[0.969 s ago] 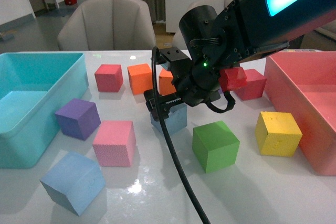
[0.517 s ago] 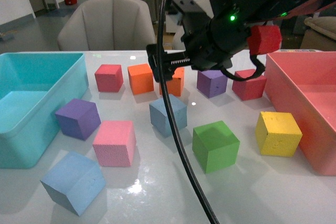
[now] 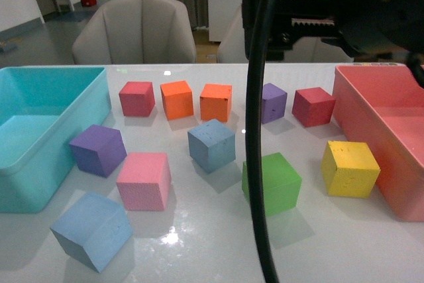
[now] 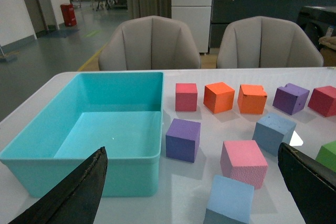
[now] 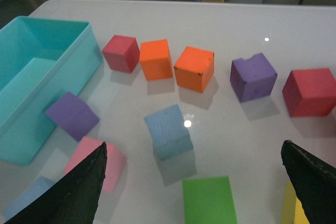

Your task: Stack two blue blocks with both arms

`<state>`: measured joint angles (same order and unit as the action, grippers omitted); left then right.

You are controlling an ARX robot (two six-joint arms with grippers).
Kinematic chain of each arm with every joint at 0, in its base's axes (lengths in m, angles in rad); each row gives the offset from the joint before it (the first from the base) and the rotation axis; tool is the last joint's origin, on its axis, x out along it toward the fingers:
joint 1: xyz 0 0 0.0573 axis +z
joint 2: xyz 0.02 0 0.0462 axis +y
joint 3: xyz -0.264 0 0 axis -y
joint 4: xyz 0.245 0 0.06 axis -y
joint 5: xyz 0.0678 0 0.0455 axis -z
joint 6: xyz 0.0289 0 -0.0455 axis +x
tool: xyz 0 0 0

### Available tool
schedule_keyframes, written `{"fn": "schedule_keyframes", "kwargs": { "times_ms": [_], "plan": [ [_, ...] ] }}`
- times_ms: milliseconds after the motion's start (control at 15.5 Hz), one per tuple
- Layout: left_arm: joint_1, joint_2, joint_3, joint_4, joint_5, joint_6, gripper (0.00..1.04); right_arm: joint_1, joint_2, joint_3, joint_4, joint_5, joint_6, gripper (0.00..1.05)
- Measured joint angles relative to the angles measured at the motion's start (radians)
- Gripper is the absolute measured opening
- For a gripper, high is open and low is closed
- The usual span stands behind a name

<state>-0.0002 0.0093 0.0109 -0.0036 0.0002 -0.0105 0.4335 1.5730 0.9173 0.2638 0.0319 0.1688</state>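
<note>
Pick-up seems not yet begun — left gripper (image 4: 191, 184) and right gripper (image 5: 194, 182) gape wide, empty — the central blue block (image 3: 212, 145) sits amid the table (image 3: 344, 243), the near blue block (image 3: 93, 230) at its front-left, each needing a square descent.

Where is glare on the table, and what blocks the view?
Front view: glare spot on the table near the pink block; black cable crosses the green block. Left wrist view: bright patch beside a blue block. Right wrist view: small highlight at its edge.

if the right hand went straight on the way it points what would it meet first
Probably the middle blue block, just ahead of the open right hand; depth is unclear.
</note>
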Motion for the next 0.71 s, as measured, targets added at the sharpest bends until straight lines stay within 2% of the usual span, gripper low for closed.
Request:
{"fn": "schedule_keyframes", "kwargs": {
  "times_ms": [194, 388, 452, 517, 711],
  "plan": [
    [0.000, 0.000, 0.000, 0.000, 0.000, 0.000, 0.98, -0.003, -0.159, -0.206, 0.006, 0.069, 0.021, 0.98],
    [0.000, 0.000, 0.000, 0.000, 0.000, 0.000, 0.98, -0.051, -0.420, -0.356, 0.003, 0.112, 0.045, 0.98],
    [0.000, 0.000, 0.000, 0.000, 0.000, 0.000, 0.98, -0.062, -0.467, -0.455, 0.220, 0.221, -0.005, 0.88],
    [0.000, 0.000, 0.000, 0.000, -0.001, 0.000, 0.98, -0.109, -0.568, -0.573, 0.325, 0.261, -0.077, 0.76],
    [0.000, 0.000, 0.000, 0.000, 0.000, 0.000, 0.98, -0.254, -0.985, -0.753, 0.096, 0.156, -0.146, 0.37]
  ]
}}
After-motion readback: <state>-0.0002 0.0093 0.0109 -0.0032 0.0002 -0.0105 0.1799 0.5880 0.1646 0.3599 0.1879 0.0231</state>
